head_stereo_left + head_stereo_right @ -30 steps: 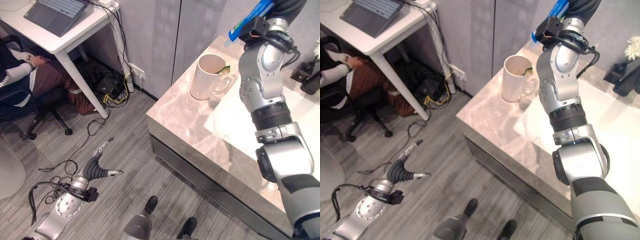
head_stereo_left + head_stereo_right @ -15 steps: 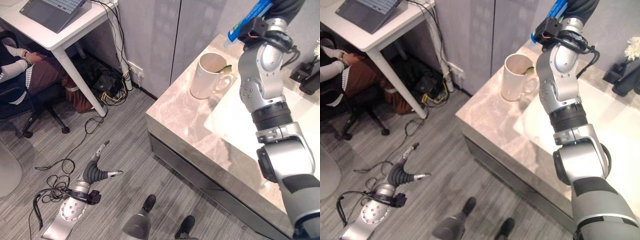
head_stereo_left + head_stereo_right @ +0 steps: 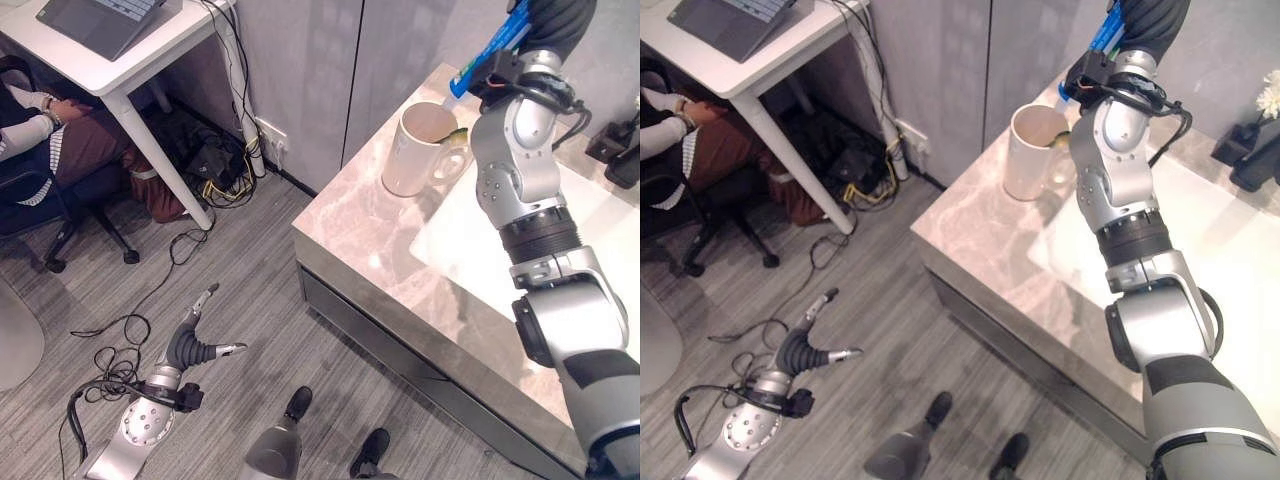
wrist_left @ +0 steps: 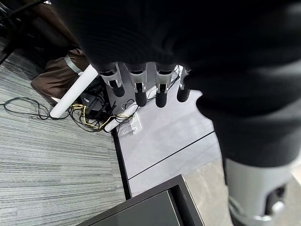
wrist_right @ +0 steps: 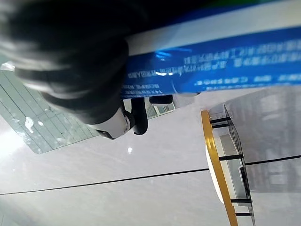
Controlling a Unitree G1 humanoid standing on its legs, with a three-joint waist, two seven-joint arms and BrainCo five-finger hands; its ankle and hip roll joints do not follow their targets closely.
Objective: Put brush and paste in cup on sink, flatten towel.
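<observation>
The left hand (image 3: 197, 343) hangs low over the floor, fingers relaxed and holding nothing. Up and to its right, the cup (image 3: 421, 149) stands on the tabletop (image 3: 370, 235) with the brush (image 3: 455, 135) already in it. The right hand (image 3: 552, 22) grips the paste (image 3: 489, 50) just above the cup's rim. Best to tip the tube's lower end over the mouth, lower it inside, then let go.

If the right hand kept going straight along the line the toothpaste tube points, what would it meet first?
Probably the cup. The right hand holds the toothpaste tube slanting down toward the cup's mouth, its tip just above the rim; depth is unclear, so it could strike the rim.
</observation>
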